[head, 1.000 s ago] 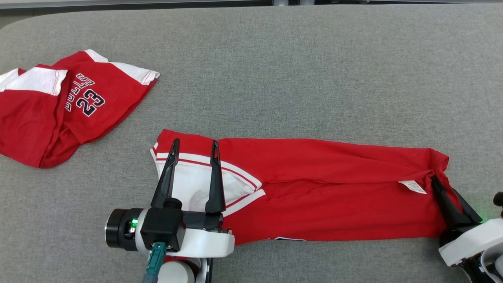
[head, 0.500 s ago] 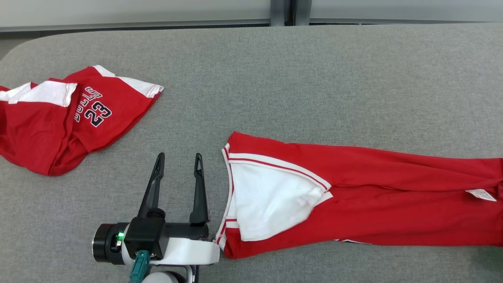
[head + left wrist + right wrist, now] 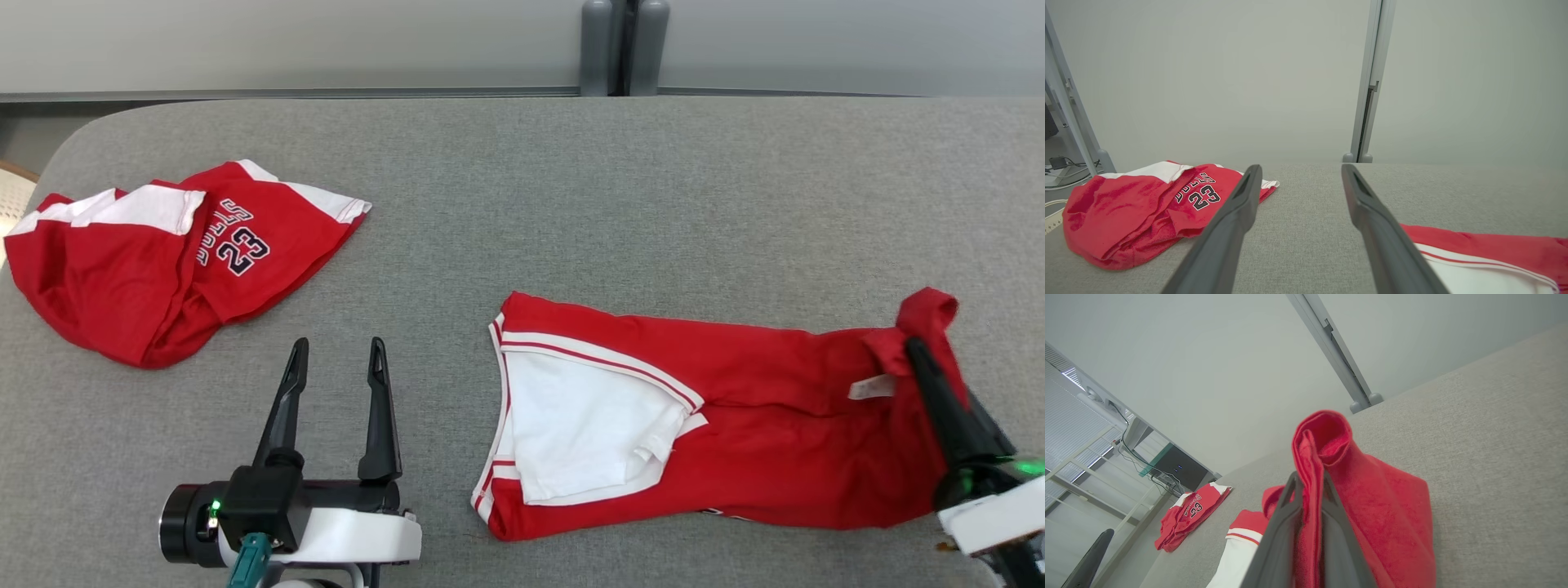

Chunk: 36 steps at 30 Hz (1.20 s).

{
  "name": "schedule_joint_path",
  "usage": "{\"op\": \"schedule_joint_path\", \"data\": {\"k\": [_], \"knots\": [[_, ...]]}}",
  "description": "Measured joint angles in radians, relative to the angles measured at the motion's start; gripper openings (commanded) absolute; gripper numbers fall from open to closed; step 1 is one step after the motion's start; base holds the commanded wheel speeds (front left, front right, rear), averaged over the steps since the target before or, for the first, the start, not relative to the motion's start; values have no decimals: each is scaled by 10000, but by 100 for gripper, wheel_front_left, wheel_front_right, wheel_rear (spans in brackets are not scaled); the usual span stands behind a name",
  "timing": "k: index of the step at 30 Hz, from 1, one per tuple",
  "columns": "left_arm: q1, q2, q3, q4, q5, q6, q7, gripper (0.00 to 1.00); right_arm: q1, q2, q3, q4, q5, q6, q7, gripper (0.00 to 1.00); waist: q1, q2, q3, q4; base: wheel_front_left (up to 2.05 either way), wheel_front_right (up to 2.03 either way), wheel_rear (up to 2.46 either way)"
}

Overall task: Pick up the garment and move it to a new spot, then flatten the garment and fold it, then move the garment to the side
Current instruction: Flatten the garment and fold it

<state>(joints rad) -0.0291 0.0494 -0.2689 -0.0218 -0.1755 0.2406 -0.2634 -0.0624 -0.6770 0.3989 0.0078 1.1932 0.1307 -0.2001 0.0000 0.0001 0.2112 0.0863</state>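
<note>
With right gripper (image 3: 914,349) pinched narrow on a bunched red end of the garment (image 3: 735,425), holds that end lifted at the right of the grey table (image 3: 571,188), with the rest lying long and creased across it. Holds left gripper (image 3: 339,347) spread wide and empty, near the garment's white-panelled end but apart from it. Reads as the folding step: leaves the rest of the folding and the shift aside undone, with a second red jersey (image 3: 163,261) crumpled well apart at far left.
</note>
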Motion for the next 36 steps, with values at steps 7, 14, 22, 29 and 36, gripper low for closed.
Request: {"op": "schedule_joint_path", "data": {"k": [7,14,22,29,36], "knots": [[-5,2,-59,-46,-6,-192,0,100,-906,1195,1557,-568,-205,0,652,0,0,0,-70,576,0,0,0],[-291,2,-627,-305,-150,-31,0,100,-2111,2625,2654,886,-1151,0,545,0,0,0,153,1333,0,0,0],[-625,-6,-1260,-458,-376,343,0,100,-3102,3448,3381,2405,-1294,0,328,0,0,0,596,2110,0,0,0],[-770,-2,-1551,-499,-441,610,0,100,-3603,3578,4036,2690,-1379,-8,50,100,0,0,893,2099,0,0,0],[-1058,-8,-1662,-359,-453,702,0,100,-4085,2930,4502,1254,-1304,0,-430,100,0,0,1006,1716,0,0,0]]}}
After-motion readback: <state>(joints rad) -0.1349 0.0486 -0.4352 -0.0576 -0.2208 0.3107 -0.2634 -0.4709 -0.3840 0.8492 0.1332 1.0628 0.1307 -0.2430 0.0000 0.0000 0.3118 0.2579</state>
